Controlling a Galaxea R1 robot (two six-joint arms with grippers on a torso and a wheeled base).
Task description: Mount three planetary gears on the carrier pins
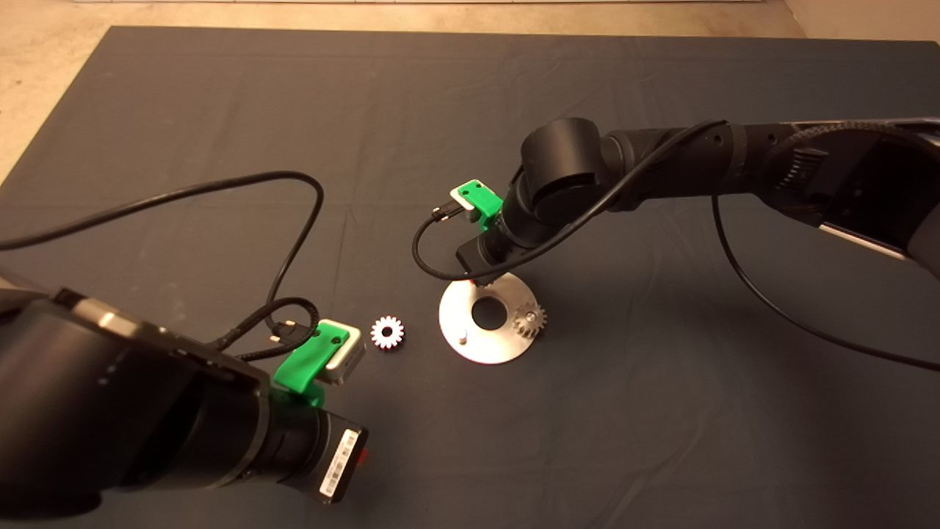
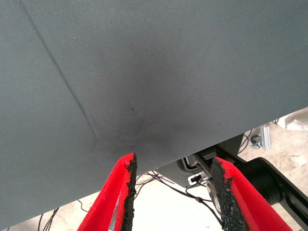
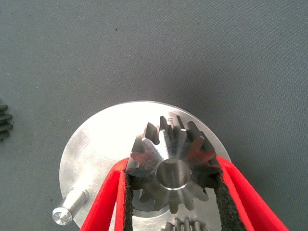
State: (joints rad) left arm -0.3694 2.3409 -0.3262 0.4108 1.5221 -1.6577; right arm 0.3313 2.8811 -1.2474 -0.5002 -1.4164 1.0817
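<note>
The round silver plate [image 1: 507,349] lies mid-mat. One planetary gear [image 1: 529,321] sits on a carrier pin at the plate's right rim. One bare pin [image 1: 463,339] stands at its front left and also shows in the right wrist view [image 3: 70,210]. A loose gear [image 1: 388,332] lies on the mat left of the plate. My right gripper [image 3: 173,177] is shut on a third gear [image 3: 168,144], held over the plate [image 3: 96,144] at its far rim; the pin beneath is hidden. My left gripper [image 2: 173,161] is open and empty over the mat's front edge.
Cables loop from both wrists over the mat [image 1: 220,110]; one [image 1: 429,264] hangs just left of the plate. The left arm [image 1: 147,419] fills the front left corner. Past the mat's edge the left wrist view shows the robot's base and floor [image 2: 260,173].
</note>
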